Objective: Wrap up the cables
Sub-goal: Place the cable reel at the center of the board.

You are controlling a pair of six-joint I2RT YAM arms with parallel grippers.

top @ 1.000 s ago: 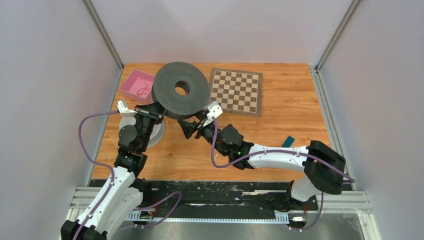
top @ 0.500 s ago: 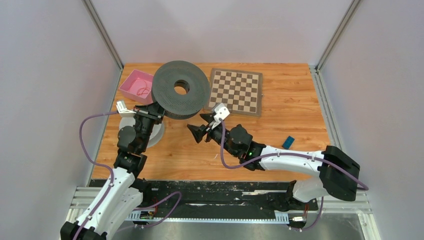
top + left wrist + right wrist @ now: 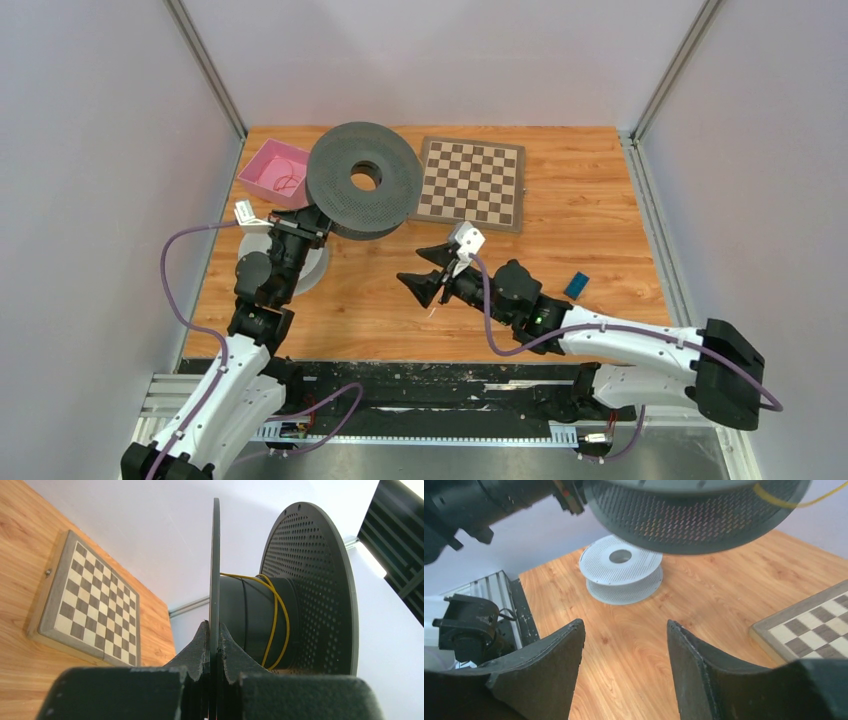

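top view – left gripper [image 3: 300, 222]: clamped on the rim of the black spool [image 3: 362, 180], which it holds lifted off the table [image 3: 600, 200], bore facing up, a bit tilted.
top view – right gripper [image 3: 410, 266]: fingers spread wide, nothing between them, high over mid-table, apart from the spool.
top view – orange-red cable [image 3: 285, 182]: small loose loop lying in the pink box [image 3: 262, 168], far-left corner; no clear long axis.
top view – other: white spool [image 3: 305, 268] flat under the left arm, chessboard [image 3: 472, 183] beside the black spool.
left wrist view – left gripper [image 3: 215, 630]: both pads shut on the thin near flange, edge-on.
left wrist view – yellow cable [image 3: 274, 620]: a few turns round the hub, close to the perforated far flange; turns run up-down here, the hub axis runs left-right.
right wrist view – right gripper [image 3: 625, 630]: jaws wide, empty, table and white spool [image 3: 620, 575] beyond them.
right wrist view – yellow cable [image 3: 794, 502]: free tail leaves the black spool [image 3: 694, 515] at its rim and runs out to the upper right; the end itself is out of frame.
step in hand (my read): regrip the tail for another turn.
doing it well: pinch the tail near the rim, keep it lightly taut, lay it beside the last turn between the flanges, and hold the spool steady.
risk: slack lets turns slip off.
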